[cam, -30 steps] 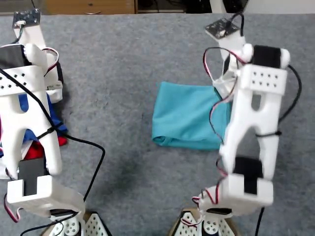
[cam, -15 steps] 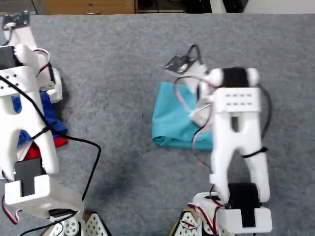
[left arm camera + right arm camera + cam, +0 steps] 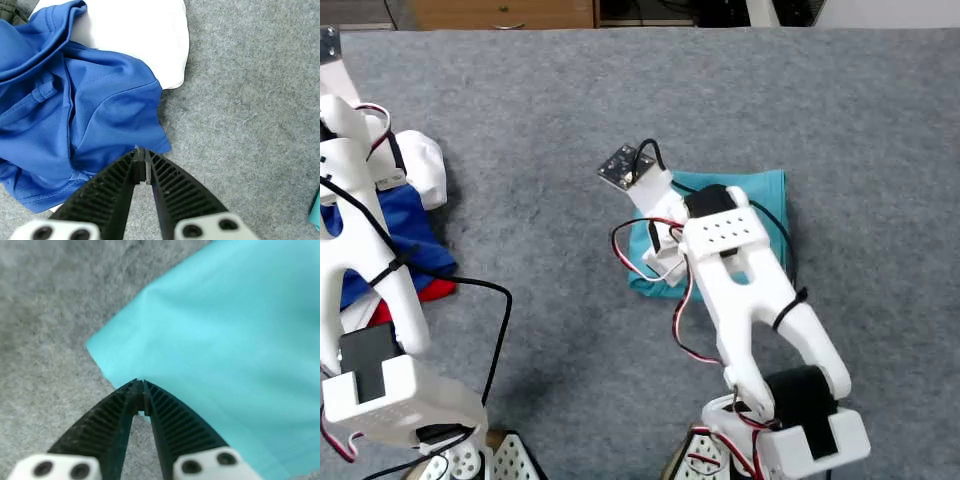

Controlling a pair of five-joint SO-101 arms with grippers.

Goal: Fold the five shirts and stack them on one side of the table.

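Grey matting is spread over the whole table (image 3: 520, 100). A teal shirt (image 3: 770, 205), already folded into a rectangle, is laid near the middle, its long axis running from the left edge toward the right edge. The right gripper (image 3: 141, 395) is held over that shirt's left end, just at a corner. Its jaws are pressed together and nothing is pinched between them. A loose heap made up of a blue shirt (image 3: 75, 115), a white shirt (image 3: 135, 30) and a red shirt (image 3: 435, 290) is kept at the left edge. The left gripper (image 3: 141, 162), likewise closed and empty, is poised at the blue shirt's hem. The teal shirt is judged nearer the right arm (image 3: 740, 270), with the heap well apart, leftward.
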